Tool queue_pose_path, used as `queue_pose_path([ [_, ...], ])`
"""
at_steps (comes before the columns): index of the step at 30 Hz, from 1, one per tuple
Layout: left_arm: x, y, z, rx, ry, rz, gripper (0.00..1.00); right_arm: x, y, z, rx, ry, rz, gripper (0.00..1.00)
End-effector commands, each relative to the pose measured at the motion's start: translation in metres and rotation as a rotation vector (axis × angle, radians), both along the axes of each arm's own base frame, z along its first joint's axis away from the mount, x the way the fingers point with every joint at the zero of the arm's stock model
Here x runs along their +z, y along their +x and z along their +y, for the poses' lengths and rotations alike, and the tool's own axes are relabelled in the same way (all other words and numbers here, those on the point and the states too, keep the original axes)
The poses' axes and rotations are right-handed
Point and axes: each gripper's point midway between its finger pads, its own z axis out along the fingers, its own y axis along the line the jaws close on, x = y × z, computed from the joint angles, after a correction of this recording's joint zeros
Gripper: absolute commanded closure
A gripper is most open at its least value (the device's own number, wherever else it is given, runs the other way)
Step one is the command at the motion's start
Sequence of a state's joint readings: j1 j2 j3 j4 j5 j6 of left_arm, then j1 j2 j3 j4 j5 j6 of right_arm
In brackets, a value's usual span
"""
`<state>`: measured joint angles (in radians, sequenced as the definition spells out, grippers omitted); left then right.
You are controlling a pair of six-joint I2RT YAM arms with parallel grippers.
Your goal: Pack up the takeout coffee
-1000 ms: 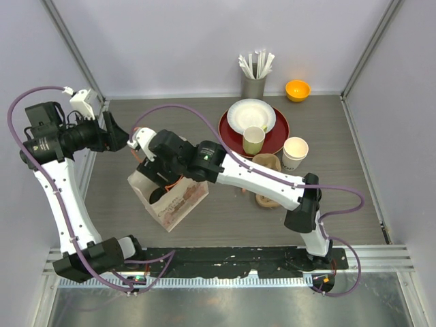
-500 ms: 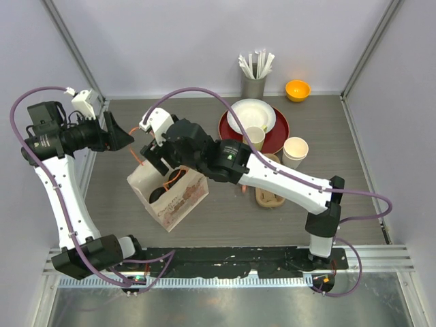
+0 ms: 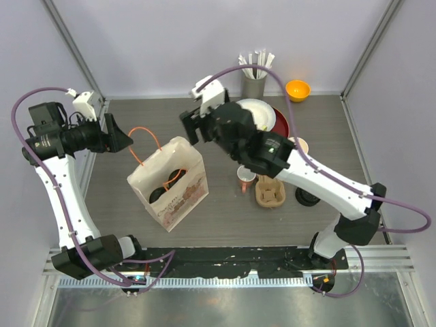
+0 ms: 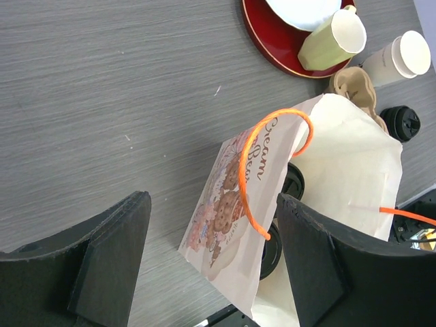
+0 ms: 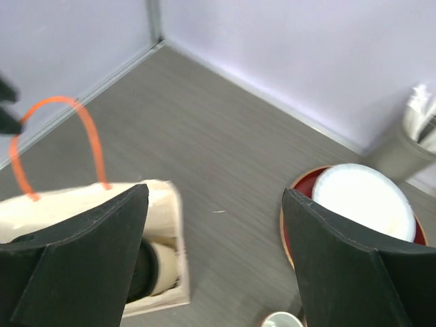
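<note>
Left fingers (image 4: 109,266) and right fingers (image 5: 75,259) gape empty; lidded cups (image 5: 162,269) sit in bag (image 3: 178,197).

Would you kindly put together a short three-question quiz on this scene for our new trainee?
1. True or false: the right gripper is shut on a cup.
2. How many black-lidded cups show inside the paper bag? A) one B) two C) three
3. Fill in: the bag's carry handle is ___ in colour.

Key: 1 false, its jaws stand wide apart with nothing between them. 2 B. 3 orange.
</note>
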<state>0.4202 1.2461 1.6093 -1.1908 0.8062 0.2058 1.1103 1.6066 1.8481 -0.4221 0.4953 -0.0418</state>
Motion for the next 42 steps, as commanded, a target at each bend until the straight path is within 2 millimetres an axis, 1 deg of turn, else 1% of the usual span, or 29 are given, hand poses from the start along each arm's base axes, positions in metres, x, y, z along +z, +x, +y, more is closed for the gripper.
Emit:
queue_pose_path([
  [1,-0.003,-0.002,0.003,0.002,0.022,0.002,0.21,0.046,0.029,-0.07,-0.178,0.201,-0.037,0.15],
  [3,-0.004,-0.002,0.006,0.012,0.035,0.004,0.21,0.051,0.034,-0.09,-0.206,0.219,-0.042,0.15],
  [4,-0.004,-0.001,0.006,0.016,0.041,0.005,0.21,0.046,0.039,-0.098,-0.225,0.215,-0.039,0.15],
  [5,-0.005,-0.001,0.008,0.019,0.047,0.005,0.21,0.045,0.05,-0.113,-0.259,0.212,-0.042,0.15],
  [7,-0.008,0.001,0.012,0.034,0.069,0.008,0.21,0.044,0.06,-0.131,-0.288,0.206,-0.046,0.15],
  [8,-0.009,0.002,0.014,0.038,0.077,0.008,0.21,0.044,0.072,-0.148,-0.328,0.206,-0.051,0.15],
  [10,-0.011,0.003,0.018,0.047,0.097,0.01,0.21,0.042,0.082,-0.16,-0.343,0.2,-0.051,0.14],
  [11,-0.013,0.004,0.019,0.053,0.101,0.013,0.21,0.041,0.095,-0.178,-0.389,0.186,-0.059,0.14],
  [14,-0.017,0.005,0.024,0.065,0.12,0.019,0.21,0.035,0.117,-0.196,-0.414,0.167,-0.061,0.14],
  [16,-0.021,0.007,0.027,0.075,0.128,0.024,0.2,0.03,0.135,-0.215,-0.437,0.164,-0.052,0.15],
  [17,-0.022,0.009,0.029,0.08,0.131,0.028,0.2,0.022,0.145,-0.218,-0.442,0.154,-0.039,0.16],
  [18,-0.023,0.011,0.03,0.082,0.134,0.025,0.2,0.019,0.156,-0.234,-0.475,0.151,-0.036,0.19],
  [19,-0.024,0.012,0.031,0.088,0.134,0.029,0.2,0.015,0.163,-0.235,-0.467,0.156,-0.031,0.21],
  [21,-0.027,0.014,0.033,0.094,0.133,0.037,0.2,-0.004,0.184,-0.243,-0.475,0.161,0.008,0.27],
  [23,-0.029,0.018,0.035,0.099,0.136,0.039,0.2,-0.008,0.204,-0.259,-0.469,0.196,0.026,0.32],
  [24,-0.03,0.019,0.037,0.104,0.139,0.043,0.2,-0.029,0.223,-0.257,-0.462,0.199,0.072,0.36],
  [25,-0.029,0.02,0.038,0.106,0.144,0.041,0.2,-0.024,0.237,-0.273,-0.484,0.249,0.066,0.44],
  [26,-0.03,0.021,0.039,0.108,0.143,0.045,0.2,-0.032,0.248,-0.271,-0.46,0.272,0.086,0.48],
  [27,-0.03,0.022,0.04,0.109,0.144,0.045,0.2,-0.047,0.267,-0.269,-0.442,0.293,0.104,0.5],
  [30,-0.028,0.024,0.042,0.115,0.149,0.045,0.2,-0.049,0.298,-0.275,-0.417,0.415,0.1,0.52],
  [31,-0.025,0.024,0.042,0.116,0.151,0.04,0.2,-0.064,0.314,-0.273,-0.421,0.459,0.13,0.52],
  [33,-0.024,0.022,0.039,0.11,0.136,0.05,0.2,-0.071,0.332,-0.276,-0.425,0.496,0.124,0.52],
  [34,-0.019,0.022,0.036,0.097,0.122,0.039,0.2,-0.083,0.344,-0.276,-0.433,0.499,0.137,0.52],
  [36,-0.015,0.017,0.03,0.083,0.1,0.049,0.2,-0.083,0.359,-0.274,-0.423,0.521,0.103,0.5],
  [37,-0.008,0.015,0.025,0.063,0.089,0.032,0.2,-0.077,0.364,-0.274,-0.417,0.53,0.081,0.49],
  [38,-0.006,0.013,0.022,0.054,0.081,0.034,0.2,-0.093,0.373,-0.272,-0.421,0.527,0.095,0.49],
  [40,0.0,0.007,0.015,0.025,0.064,0.03,0.2,-0.09,0.382,-0.273,-0.419,0.53,0.071,0.49],
  [41,0.002,0.005,0.013,0.019,0.061,0.028,0.2,-0.096,0.386,-0.272,-0.42,0.524,0.075,0.49],
  [42,0.003,0.002,0.011,0.014,0.054,0.039,0.2,-0.091,0.388,-0.272,-0.415,0.528,0.057,0.5],
])
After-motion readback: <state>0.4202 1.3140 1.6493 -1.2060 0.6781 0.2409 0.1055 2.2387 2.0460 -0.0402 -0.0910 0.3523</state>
